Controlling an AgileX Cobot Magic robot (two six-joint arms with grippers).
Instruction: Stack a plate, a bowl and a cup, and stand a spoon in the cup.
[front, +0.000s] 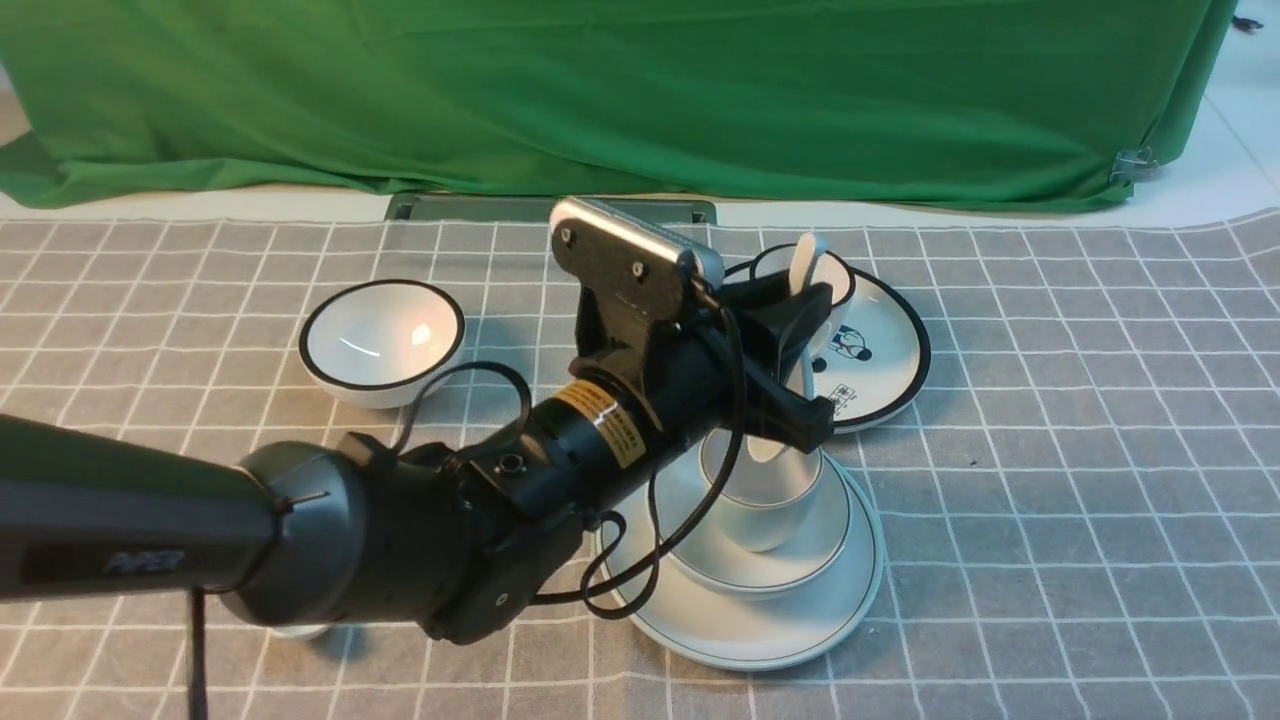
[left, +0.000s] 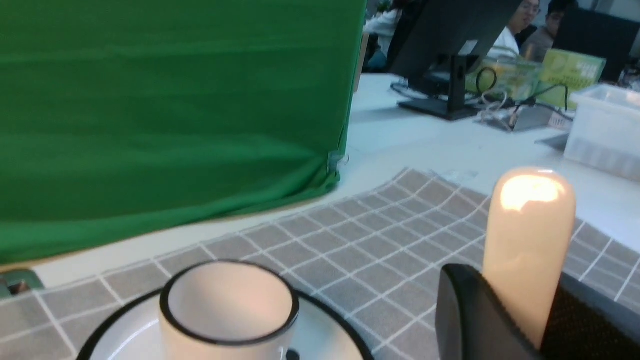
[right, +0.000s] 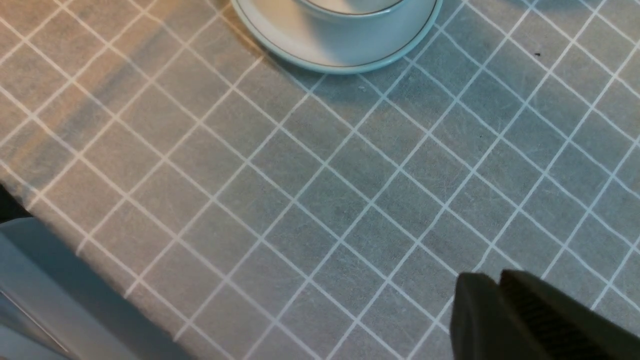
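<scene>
Front view: left arm (front: 130, 535) marked "PiPER" grips spoon (front: 806, 265).

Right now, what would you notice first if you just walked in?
The big black left arm reaches across the middle, its claw shut on the white spoon, whose lower end dips into the cup. That cup sits in the bowl on the plate, a little tower on the checked cloth. Behind it sits a black-rimmed cartoon plate.
</scene>
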